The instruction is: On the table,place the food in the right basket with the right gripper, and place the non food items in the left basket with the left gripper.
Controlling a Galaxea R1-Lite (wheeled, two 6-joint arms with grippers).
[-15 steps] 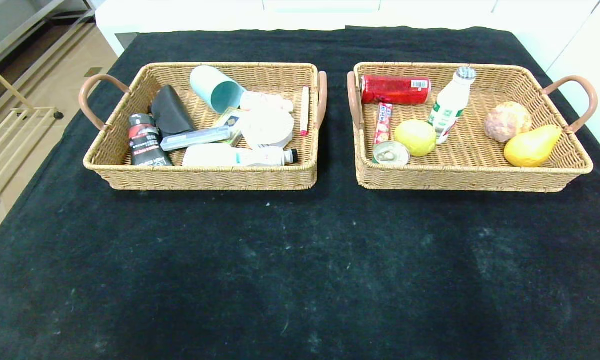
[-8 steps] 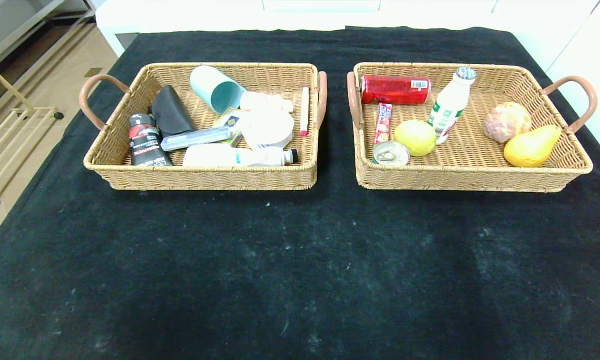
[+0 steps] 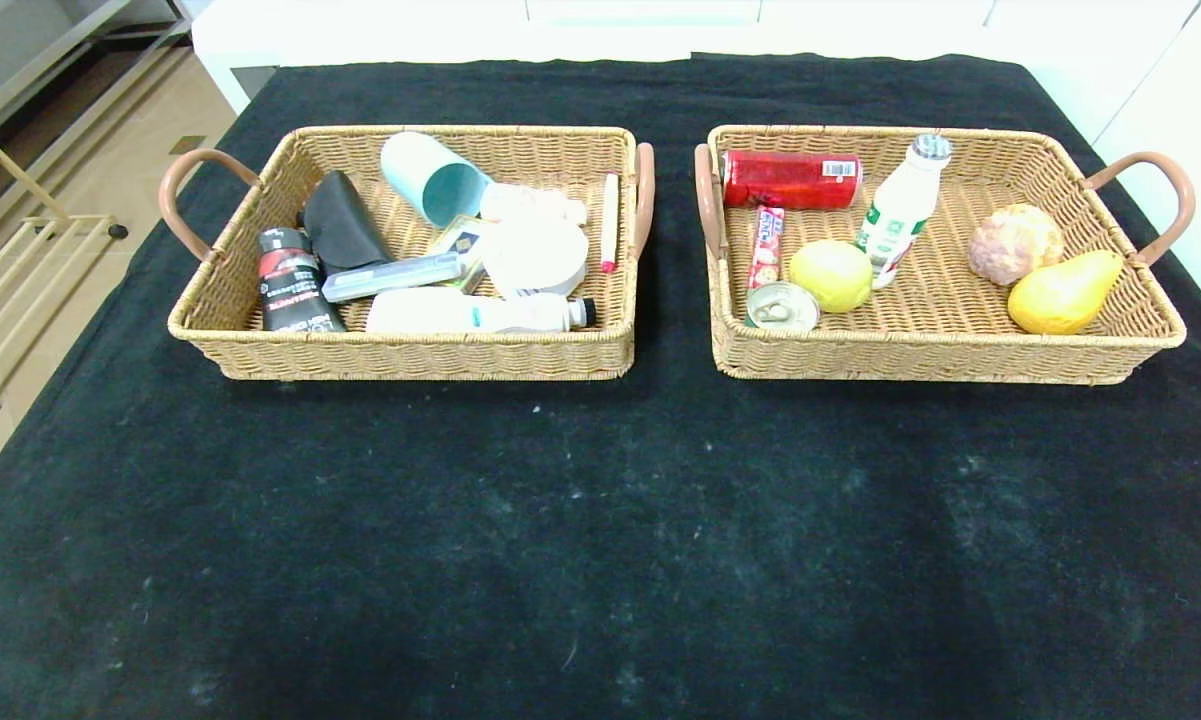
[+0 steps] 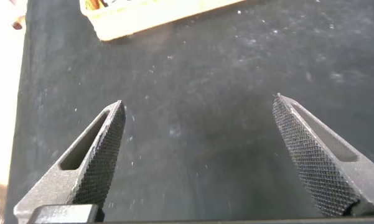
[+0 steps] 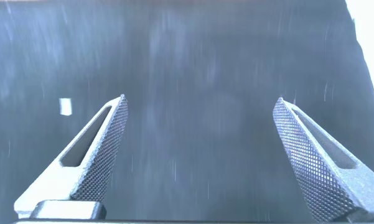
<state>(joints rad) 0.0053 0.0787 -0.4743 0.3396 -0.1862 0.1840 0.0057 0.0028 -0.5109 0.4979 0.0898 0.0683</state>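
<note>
The left wicker basket (image 3: 400, 352) holds non-food items: a teal cup (image 3: 430, 178), a black case (image 3: 341, 222), a dark tube (image 3: 291, 280), a white bottle (image 3: 470, 313) and others. The right wicker basket (image 3: 945, 355) holds food: a red pack (image 3: 788, 179), a white drink bottle (image 3: 900, 209), a lemon (image 3: 831, 274), a tin can (image 3: 781, 305), a bread roll (image 3: 1015, 242) and a pear (image 3: 1063, 292). Neither arm shows in the head view. My left gripper (image 4: 199, 106) is open and empty over bare cloth. My right gripper (image 5: 200, 102) is open and empty over bare cloth.
A black cloth (image 3: 600, 520) covers the table. A corner of the left basket (image 4: 155, 15) shows at the edge of the left wrist view. Floor and a metal rack (image 3: 20, 250) lie beyond the table's left edge. A white wall (image 3: 1170, 120) is at the right.
</note>
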